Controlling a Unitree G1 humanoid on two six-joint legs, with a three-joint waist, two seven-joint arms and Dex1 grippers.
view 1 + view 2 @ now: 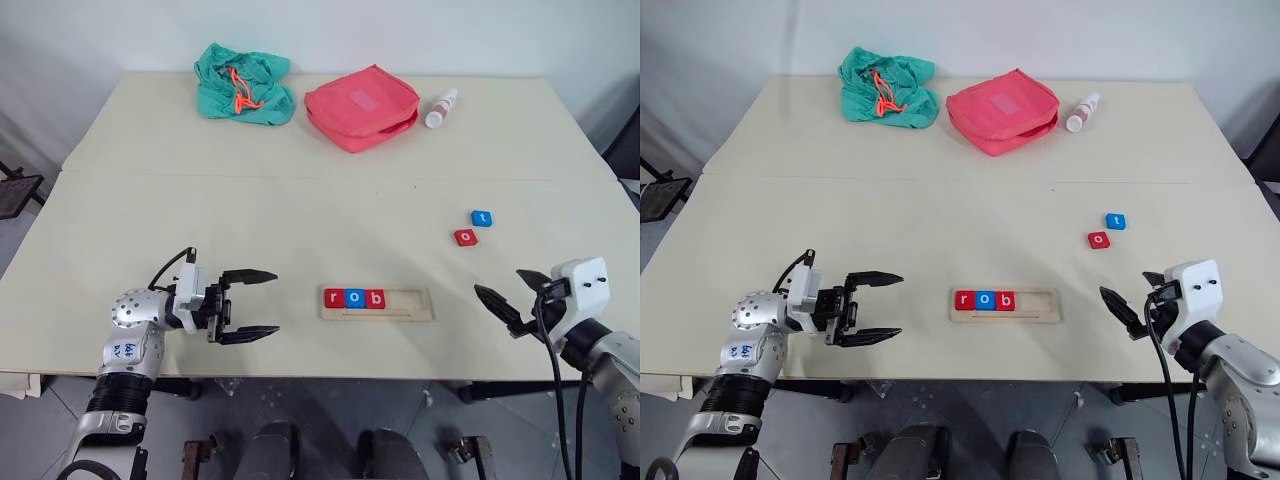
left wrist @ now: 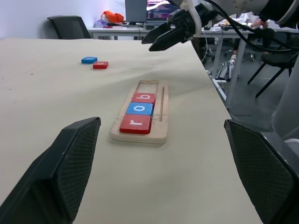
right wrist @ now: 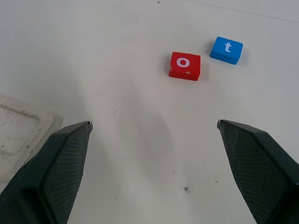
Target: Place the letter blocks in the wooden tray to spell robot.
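Observation:
The wooden tray [image 1: 412, 302] lies near the table's front edge. Its left part holds three letter blocks: a red r [image 1: 334, 297], a blue o [image 1: 354, 297] and a red b [image 1: 375, 298]. The tray's right part is bare. A loose red o block [image 3: 185, 66] and a blue t block [image 3: 226, 50] lie on the table behind and to the right of the tray. My left gripper [image 1: 276, 301] is open and empty, left of the tray, pointing toward it. My right gripper [image 1: 498, 281] is open and empty, right of the tray and in front of the loose blocks.
At the back of the table are a teal drawstring bag [image 1: 243, 83], a red zip pouch [image 1: 361, 106] and a small white bottle [image 1: 441, 108]. The table's front edge [image 1: 380, 377] runs close in front of the tray.

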